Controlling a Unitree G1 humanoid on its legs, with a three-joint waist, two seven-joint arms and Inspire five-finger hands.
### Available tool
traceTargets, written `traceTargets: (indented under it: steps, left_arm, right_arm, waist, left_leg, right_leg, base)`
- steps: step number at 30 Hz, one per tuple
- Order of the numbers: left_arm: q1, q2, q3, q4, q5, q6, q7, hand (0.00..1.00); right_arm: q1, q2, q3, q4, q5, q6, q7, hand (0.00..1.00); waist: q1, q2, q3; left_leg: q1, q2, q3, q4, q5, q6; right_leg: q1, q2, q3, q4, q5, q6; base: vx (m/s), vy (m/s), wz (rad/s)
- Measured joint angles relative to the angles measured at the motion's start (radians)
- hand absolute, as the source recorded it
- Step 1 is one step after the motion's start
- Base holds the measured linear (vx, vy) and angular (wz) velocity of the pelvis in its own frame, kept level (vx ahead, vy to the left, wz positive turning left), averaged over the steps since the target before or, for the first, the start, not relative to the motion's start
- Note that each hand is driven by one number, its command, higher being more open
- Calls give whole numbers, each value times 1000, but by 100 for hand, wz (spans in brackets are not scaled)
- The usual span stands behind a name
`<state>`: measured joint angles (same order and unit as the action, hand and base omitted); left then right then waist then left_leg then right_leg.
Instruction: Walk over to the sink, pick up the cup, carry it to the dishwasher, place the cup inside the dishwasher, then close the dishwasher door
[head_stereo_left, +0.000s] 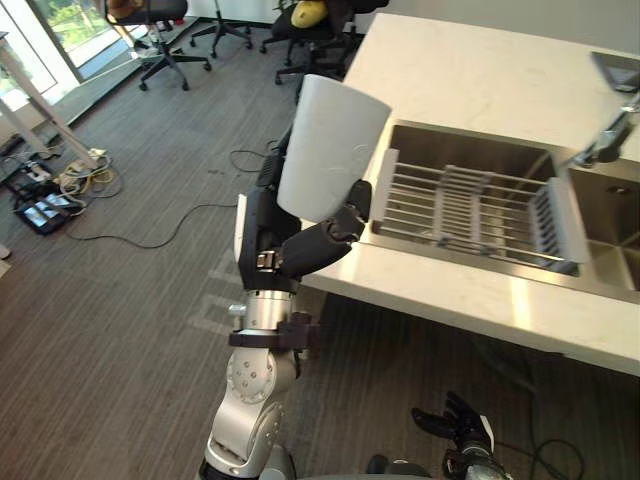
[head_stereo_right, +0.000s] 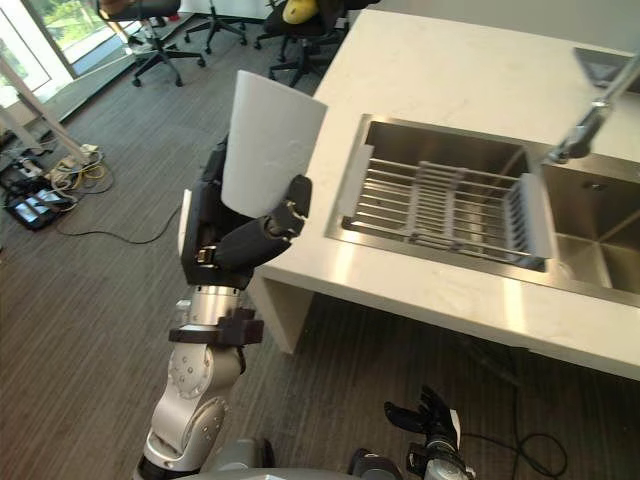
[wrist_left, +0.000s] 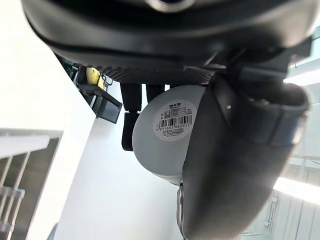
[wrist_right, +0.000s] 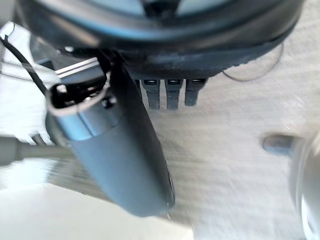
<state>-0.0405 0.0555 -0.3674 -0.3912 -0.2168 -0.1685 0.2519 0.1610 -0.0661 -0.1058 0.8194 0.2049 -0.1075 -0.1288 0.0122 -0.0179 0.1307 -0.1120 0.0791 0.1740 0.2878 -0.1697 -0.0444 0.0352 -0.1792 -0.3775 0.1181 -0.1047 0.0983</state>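
Your left robot hand (head_stereo_left: 308, 248) grips the white cup (head_stereo_left: 330, 150) beside the table's (head_stereo_left: 470, 80) corner near the sink (head_stereo_left: 460, 150); carrying, loading and door-closing apparently remain.

Place: I read it as an office kitchenette.
Kitchen signs: steel sink (head_stereo_left: 455, 150), drying rack (head_stereo_left: 462, 208), tap (head_stereo_left: 603, 143) in pale table (head_stereo_left: 470, 80).
Office signs: wheeled chairs (head_stereo_left: 165, 35), grey carpet (head_stereo_left: 130, 300), power strips (head_stereo_left: 42, 212).

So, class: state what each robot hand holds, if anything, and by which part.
The left hand grips the white cup near its base, fingers curled round it. The right hand holds nothing.
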Motion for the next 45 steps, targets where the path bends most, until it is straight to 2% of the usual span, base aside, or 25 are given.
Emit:
traceTargets:
  steps: [2,9,14,17,20,25,26,27,29,30,32,33,34,35,36,37,38,39,40,41,43,44,45]
  left_arm:
    - [-1,7,-3,5,0,5,3,30]
    - [-2,20,-14,3,1,6,2,30]
    - [14,22,-14,2,2,6,-10,30]
    - [45,22,-10,1,2,7,-11,30]
    - [91,22,12,-9,1,7,-11,30]
    - [133,5,35,-44,0,10,-11,30]
    - [133,-3,36,-46,-1,10,-11,30]
    - [133,-3,37,-46,-1,10,-11,30]
    - [136,-5,33,-46,-3,10,-12,30]
    - [146,-3,31,-45,-15,10,-12,30]
    - [156,-4,31,-46,-22,9,-12,30]
    - [162,-3,31,-46,-23,9,-12,30]
    - [169,-1,29,-47,-23,10,-13,30]
    - [172,0,26,-47,-23,10,-13,30]
    - [185,-1,12,-48,-23,10,-18,30]
    - [193,-3,-1,-48,-22,14,-19,30]
    - [194,-4,-9,-48,-22,17,-19,30]
    - [192,2,-24,-49,-19,19,-23,30]
    - [192,3,-29,-50,-19,19,-23,30]
    - [190,2,-28,-50,-19,19,-15,30]
    - [189,3,-27,-50,-19,19,-11,30]
    - [184,3,-35,-50,-19,19,-10,30]
    - [181,2,-39,-50,-19,19,-10,30]
  right_arm:
    - [-15,26,5,2,-1,0,5,90]
    - [-52,16,32,17,-2,-3,3,90]
    - [-49,1,73,37,-8,-2,0,90]
    - [-56,-2,85,36,-13,-2,2,90]
    - [-82,-5,117,36,-17,-3,1,90]
    - [-119,-1,163,16,-25,-7,2,90]
    - [-121,2,163,-5,-26,-7,2,90]
    - [-121,10,166,-17,-30,-7,1,90]
    - [-117,3,197,-61,-32,-9,-2,90]
    - [-123,4,214,-69,-32,-9,-1,90]
    - [-125,18,234,-104,-33,-12,0,90]
    - [-137,32,246,-111,-33,-12,1,90]
    - [-151,52,267,-113,-35,-12,2,90]
    - [-152,54,273,-121,-39,-11,4,90]
    - [-148,50,308,-134,-54,-11,9,90]
    - [-148,49,317,-158,-58,-6,13,90]
    - [-148,50,318,-167,-64,-6,15,90]
    - [-150,55,318,-178,-83,-6,16,90]
    - [-149,55,319,-189,-93,-6,17,90]
    - [-149,48,332,-234,-101,-6,15,90]
    - [-148,45,332,-270,-105,-6,12,90]
    - [-139,41,334,-327,-111,-6,10,90]
    - [-129,39,335,-355,-111,-6,9,90]
  waist:
    - [0,-9,-6]
    - [4,-19,-14]
    - [7,-19,-29]
    - [31,-20,-34]
    - [58,-22,-39]
    - [67,-23,-42]
    - [74,-23,-42]
    - [76,-25,-41]
    - [72,-18,-44]
    - [76,-18,-45]
    - [74,-25,-48]
    - [74,-27,-47]
    - [71,-41,-42]
    - [70,-43,-41]
    - [68,-33,-45]
    - [53,-37,-45]
    - [40,-35,-45]
    - [23,-32,-44]
    - [21,-26,-40]
    - [21,-32,-44]
    - [19,-28,-42]
    - [3,-29,-42]
    - [0,-30,-43]
  left_leg:
    - [-7,-23,-1,15,0,3]
    - [-29,-29,-24,13,8,31]
    - [-45,-36,-60,-14,38,30]
    - [-55,-43,-98,-29,62,25]
    - [-57,-52,-134,-67,95,19]
    - [-79,-80,-252,-182,206,8]
    - [-94,-73,-226,-216,209,29]
    - [-101,-59,-174,-208,201,46]
    - [-144,0,-8,-123,177,51]
    - [-148,6,5,-95,184,44]
    - [-153,-12,5,-67,153,63]
    - [-158,-28,10,-39,133,73]
    - [-156,-44,33,4,110,90]
    - [-165,-44,49,73,72,93]
    - [-158,-52,53,130,-4,103]
    - [-144,-79,19,135,-24,125]
    - [-138,-93,-5,127,-25,137]
    - [-127,-108,-59,112,-22,146]
    - [-123,-112,-81,107,-22,148]
    - [-105,-133,-145,88,-19,153]
    - [-93,-151,-185,76,-6,141]
    - [-79,-177,-250,72,-2,138]
    - [-73,-186,-270,71,-1,134]
  right_leg:
    - [15,-20,1,-11,21,2]
    - [12,-13,-10,-16,24,0]
    - [12,-7,-47,-24,24,2]
    - [18,-1,-70,-31,25,2]
    - [22,3,-81,-38,25,2]
    - [24,3,-201,-40,21,-4]
    - [24,-6,-244,-40,21,-4]
    - [25,-9,-259,-40,21,-4]
    - [27,-12,-289,-31,21,0]
    - [35,-15,-284,-15,15,6]
    - [31,-45,-272,22,-17,-3]
    - [17,-74,-263,71,-48,0]
    - [6,-119,-254,120,-85,11]
    - [7,-135,-251,151,-96,12]
    - [16,-159,-241,237,-129,0]
    - [-28,-203,-174,390,-118,-55]
    - [-65,-214,-115,470,-90,-99]
    - [-123,-183,19,557,-94,-98]
    - [-143,-153,73,570,-115,-83]
    - [-197,-68,203,567,-174,-78]
    - [-232,-19,282,553,-198,-76]
    - [-263,43,393,523,-213,-66]
    - [-271,65,442,514,-214,-63]
  base:
    - [-22,202,25]
    - [-72,34,11]
    - [-39,-35,24]
    - [-1,-38,39]
    - [-26,-41,41]
    - [-86,-43,78]
    - [-145,18,80]
    - [-144,40,78]
    - [-52,61,48]
    - [-29,126,23]
    - [-20,165,12]
    - [-21,205,12]
    - [-16,212,15]
    - [56,230,24]
    - [145,251,49]
    - [144,203,67]
    - [130,166,112]
    - [79,78,104]
    - [230,89,143]
    - [226,22,108]
    - [227,-20,111]
    - [226,-63,125]
    - [236,-84,156]
